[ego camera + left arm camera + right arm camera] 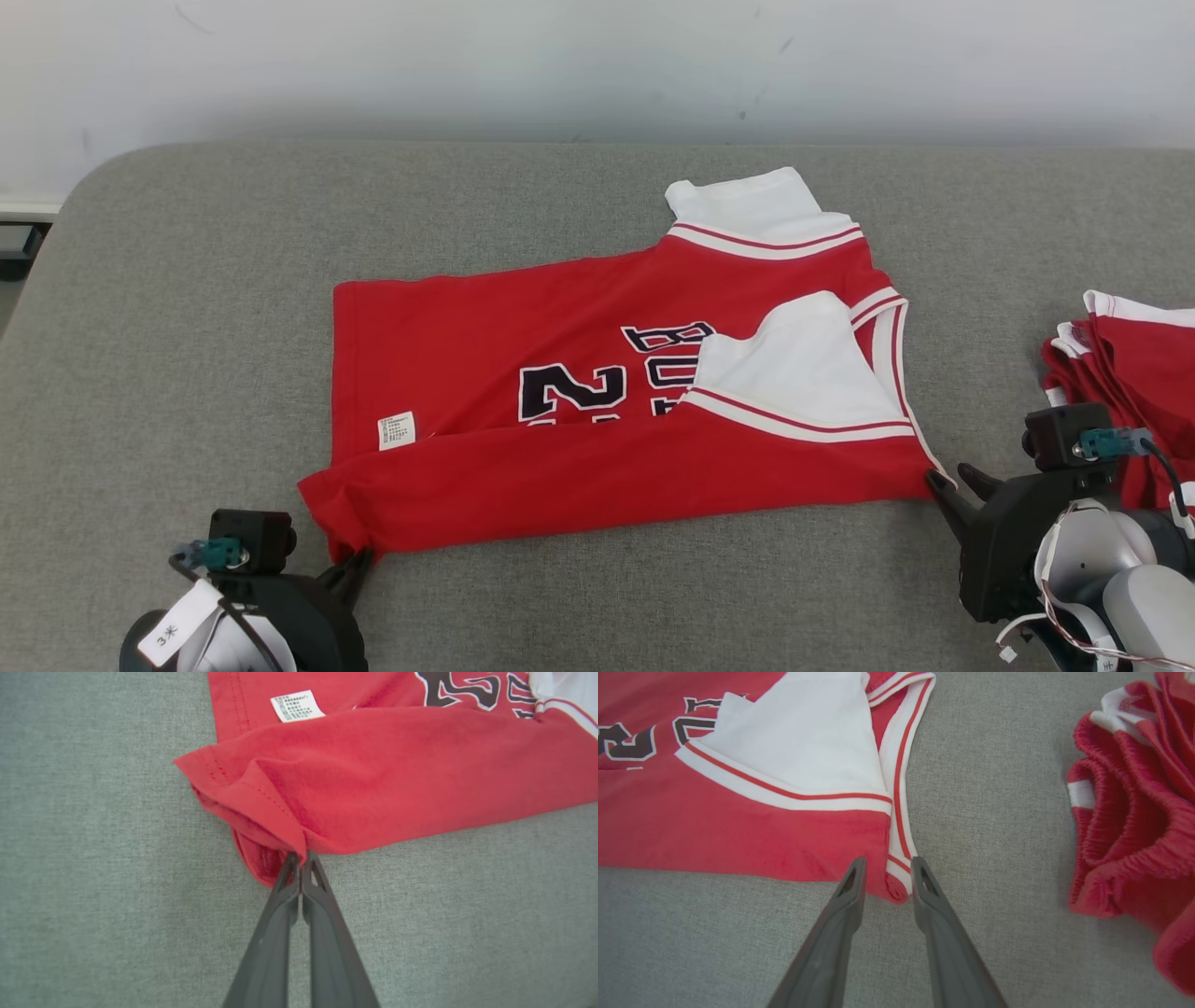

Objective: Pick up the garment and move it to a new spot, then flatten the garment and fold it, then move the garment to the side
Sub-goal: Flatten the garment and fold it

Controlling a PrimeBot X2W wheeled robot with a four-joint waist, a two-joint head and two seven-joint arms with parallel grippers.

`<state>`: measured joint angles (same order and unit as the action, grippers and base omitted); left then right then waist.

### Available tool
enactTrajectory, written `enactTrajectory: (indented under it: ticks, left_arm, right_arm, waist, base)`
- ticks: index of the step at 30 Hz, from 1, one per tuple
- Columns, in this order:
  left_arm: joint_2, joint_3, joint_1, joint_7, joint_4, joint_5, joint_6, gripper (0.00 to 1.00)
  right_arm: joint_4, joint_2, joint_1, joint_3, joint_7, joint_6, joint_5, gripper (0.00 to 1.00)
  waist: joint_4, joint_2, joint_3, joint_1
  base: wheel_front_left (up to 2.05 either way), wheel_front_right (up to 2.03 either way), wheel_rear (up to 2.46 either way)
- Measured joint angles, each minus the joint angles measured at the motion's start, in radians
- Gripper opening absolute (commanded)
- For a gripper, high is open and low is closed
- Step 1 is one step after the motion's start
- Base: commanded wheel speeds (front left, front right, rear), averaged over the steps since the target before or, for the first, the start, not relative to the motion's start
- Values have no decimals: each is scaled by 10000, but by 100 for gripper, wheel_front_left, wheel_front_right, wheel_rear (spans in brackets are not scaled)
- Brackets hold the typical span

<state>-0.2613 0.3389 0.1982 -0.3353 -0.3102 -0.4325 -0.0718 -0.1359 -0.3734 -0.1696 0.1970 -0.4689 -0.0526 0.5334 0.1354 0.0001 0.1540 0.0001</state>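
At the near-left corner of the garment (597,411) the left gripper (301,858) is resting low on the grey padded surface (187,299), with its fingers pressing together and pinching the red hem fold. The garment, a red jersey, is lying flat, running left to right with the hem at the left and the neck end at the right. Its near long edge is lying folded up over the body and partly covering the dark print (597,378). A white care label (396,430) is showing just inside the garment's left hem. A white sleeve (803,364) is lying folded in over the garment's right part, and a second white sleeve (747,205) is sticking out at its far-right corner. At the garment's near-right corner the right gripper (887,870) is sitting with fingers spread, the striped corner lying between them, not clamped. A pile of red-and-white clothing (1134,364) is lying right of the garment, apart from it.
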Motion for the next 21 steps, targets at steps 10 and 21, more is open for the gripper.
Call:
enactTrajectory:
  ticks: [10,21]
  left_arm:
    - [13,0,164,-121,54,-81,2,0]
    - [36,-33,164,-173,-35,-100,2,0]
  right_arm:
    - [-713,184,-479,247,-347,88,2,40]
    - [-1164,274,-609,351,-428,178,4,0]
  waist:
    - [57,0,139,-1]
    - [61,0,22,-2]
  base:
    - [0,0,0]
    - [0,0,0]
